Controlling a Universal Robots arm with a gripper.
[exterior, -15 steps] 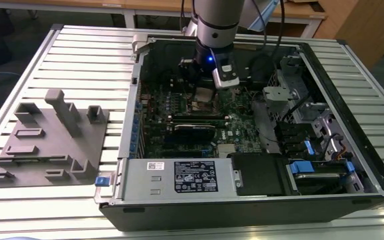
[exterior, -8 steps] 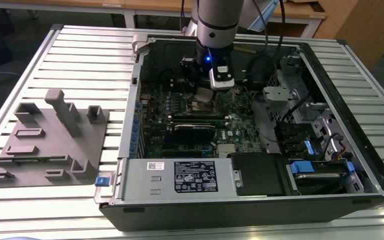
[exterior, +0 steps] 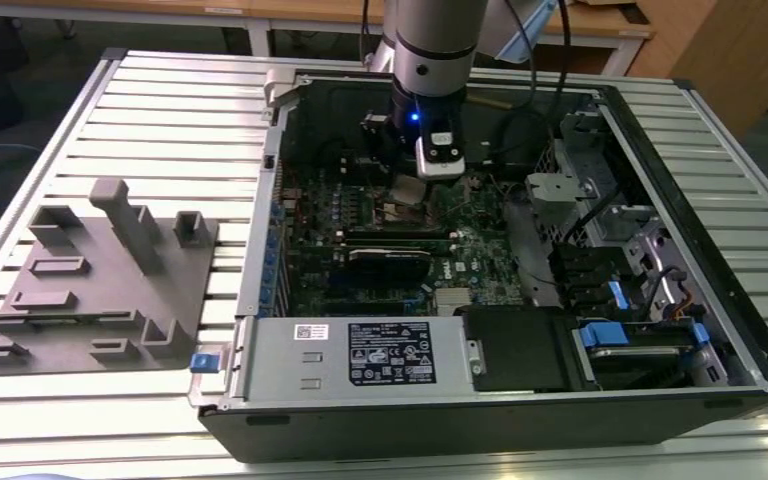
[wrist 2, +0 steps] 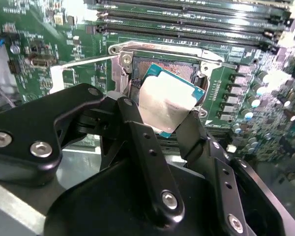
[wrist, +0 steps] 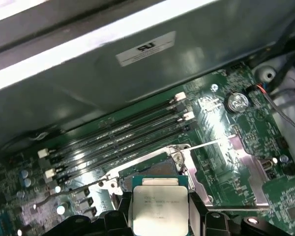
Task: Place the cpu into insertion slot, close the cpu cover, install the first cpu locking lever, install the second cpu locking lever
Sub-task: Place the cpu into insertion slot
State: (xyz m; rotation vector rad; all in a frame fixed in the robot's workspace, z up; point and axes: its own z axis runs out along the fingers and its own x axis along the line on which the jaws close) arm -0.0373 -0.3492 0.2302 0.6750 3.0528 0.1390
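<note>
Inside the open computer case, my gripper hangs just over the insertion slot. It is shut on the cpu, a small square chip with a silver-grey top, held by two opposite edges between black fingers. The cpu is tilted and sits partly over the dark insertion slot with its silvery rim, without lying flat in it. In the first wrist view the cpu is directly in front of the insertion slot. The cpu cover is swung open beside the socket, also visible as a bright frame. A thin locking lever stands raised.
Long black memory slots run alongside the socket, close to the case wall. A black card, the power supply and drive bays with blue clips crowd the case. A grey fixture lies on the slatted table at the exterior view's left.
</note>
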